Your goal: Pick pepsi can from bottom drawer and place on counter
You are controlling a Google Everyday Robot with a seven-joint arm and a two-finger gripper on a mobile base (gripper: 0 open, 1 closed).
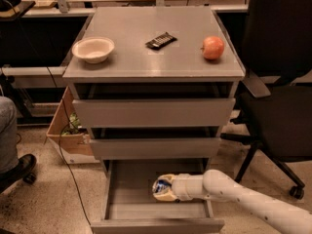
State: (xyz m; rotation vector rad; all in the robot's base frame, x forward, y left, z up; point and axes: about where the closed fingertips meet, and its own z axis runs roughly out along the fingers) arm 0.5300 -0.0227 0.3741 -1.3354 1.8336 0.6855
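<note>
Trouble could come on the lift: the gripper (165, 190), closed around the pepsi can (160, 184) in the middle of the open bottom drawer (129, 191), could clip the middle drawer's flat metal front (151, 148), knocking the smooth, rounded can loose before it reaches the matte grey counter (146, 65)

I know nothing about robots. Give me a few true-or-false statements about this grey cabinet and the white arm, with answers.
1. The lowest grey metal drawer, the bottom drawer, is pulled open. True.
2. The small dark-blue pepsi can stands on the flat grey counter. False: it is down in the bottom drawer, at the gripper.
3. The flat black snack bar lies in the white bowl. False: it lies on the counter, apart from the bowl.
4. A round red apple rests on the counter. True.
</note>
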